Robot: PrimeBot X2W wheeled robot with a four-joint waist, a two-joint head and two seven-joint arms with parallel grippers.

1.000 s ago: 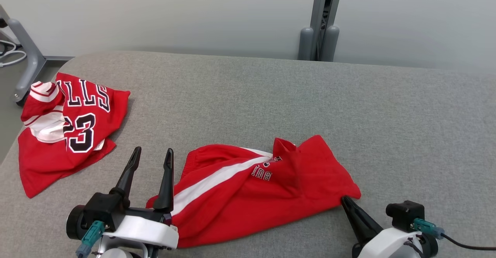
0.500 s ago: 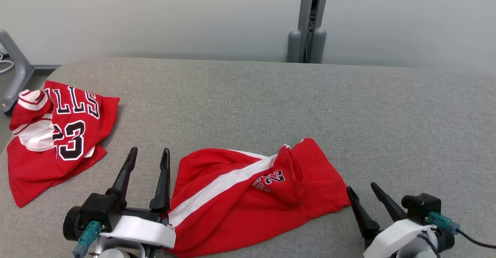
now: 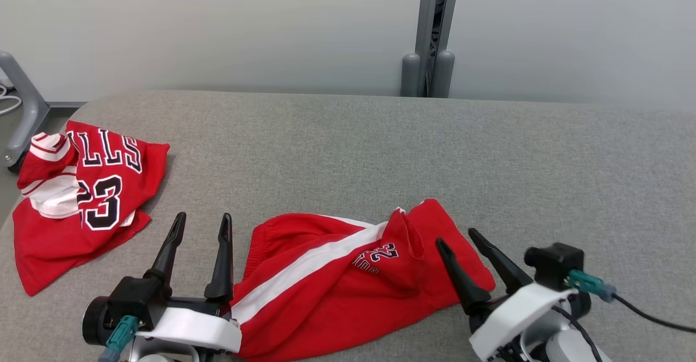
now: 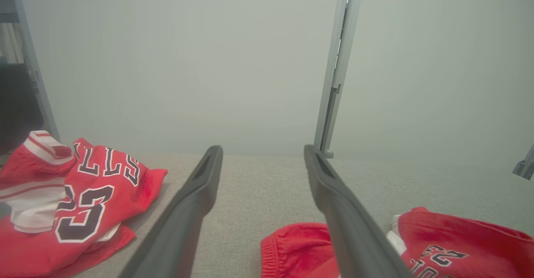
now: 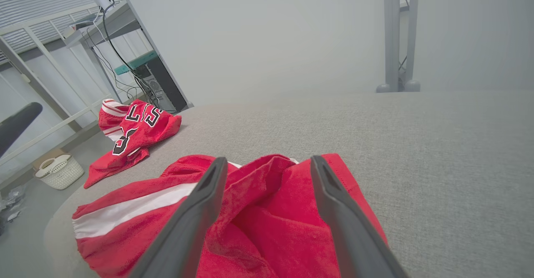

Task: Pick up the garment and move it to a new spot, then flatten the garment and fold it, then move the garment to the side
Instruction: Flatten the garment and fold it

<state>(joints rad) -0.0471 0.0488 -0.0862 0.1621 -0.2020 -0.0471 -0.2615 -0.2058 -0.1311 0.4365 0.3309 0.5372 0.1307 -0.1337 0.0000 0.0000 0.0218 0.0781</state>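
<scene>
The garment point(image 3: 337, 291), red shorts with a white side stripe and a "23" print, lies rumpled near the table's front edge. My left gripper point(image 3: 202, 216) is open just left of the waistband, holding nothing; the left wrist view shows its fingers point(image 4: 263, 148) apart over bare cloth-covered table, the shorts point(image 4: 454, 236) at lower right. My right gripper point(image 3: 455, 236) is open above the shorts' right end. The right wrist view looks down between its spread fingers point(image 5: 268, 159) onto the crumpled red fabric point(image 5: 271, 211).
A red "23" jersey point(image 3: 92, 199) lies crumpled at the left end of the grey padded table point(image 3: 380, 150). A grey post point(image 3: 432, 30) stands behind the table. On the floor to the left are a white basket point(image 5: 60, 170) and a computer tower point(image 5: 160, 82).
My right gripper has opened, let go of the shorts' right corner and moved in over that end. The left gripper stays open. The head camera shifted slightly.
</scene>
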